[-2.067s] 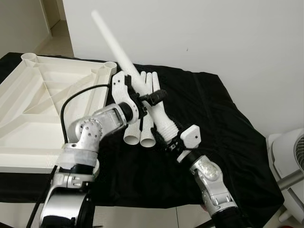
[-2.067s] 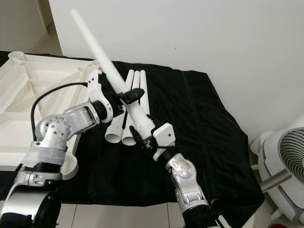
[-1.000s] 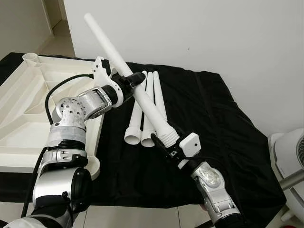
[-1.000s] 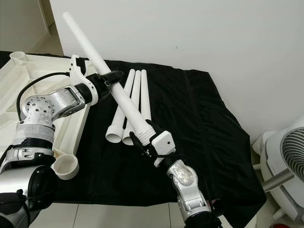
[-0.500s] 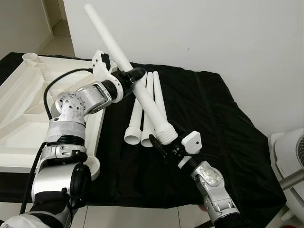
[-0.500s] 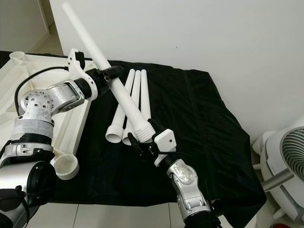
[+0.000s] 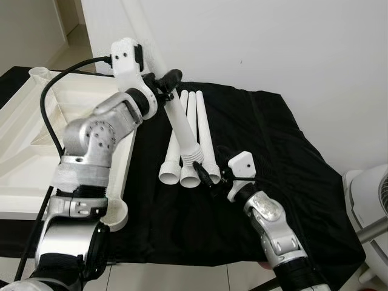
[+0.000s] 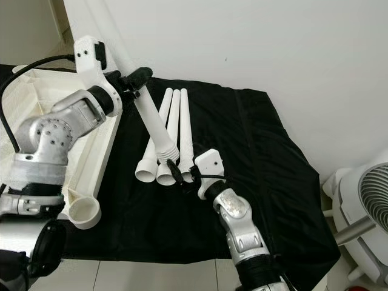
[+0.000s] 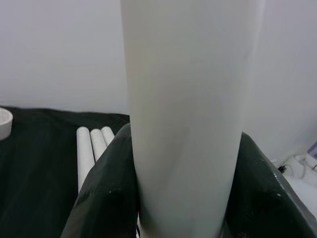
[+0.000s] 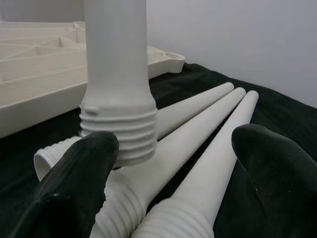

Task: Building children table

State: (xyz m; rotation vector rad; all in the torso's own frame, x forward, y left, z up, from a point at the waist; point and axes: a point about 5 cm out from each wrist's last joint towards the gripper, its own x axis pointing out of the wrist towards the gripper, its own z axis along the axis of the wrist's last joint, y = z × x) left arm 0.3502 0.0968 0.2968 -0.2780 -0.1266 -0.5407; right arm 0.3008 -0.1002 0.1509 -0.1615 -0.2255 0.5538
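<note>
My left gripper [image 7: 165, 81] is shut on a long white table leg [image 7: 182, 124] and holds it steeply tilted, its top running out of the picture. In the left wrist view the leg [image 9: 188, 109] sits between the black fingers [image 9: 104, 198]. The leg's threaded end [image 10: 119, 131] hangs just above three more legs [image 7: 195, 121] that lie side by side on the black cloth. My right gripper [image 7: 209, 176] is open right beside that threaded end, and its fingers [image 10: 79, 188] are spread wide without touching it. The upturned white tabletop [image 7: 36, 139] lies to the left.
A round corner socket [image 8: 82, 212] of the tabletop sits at the near left edge of the black cloth [image 7: 273, 151]. A white wall rises close behind the table. A white fan [image 8: 367, 206] stands on the floor at the right.
My left arm has swung the leg up from a slant to nearly upright. The right gripper has let go of the threaded end and now stands open beside it.
</note>
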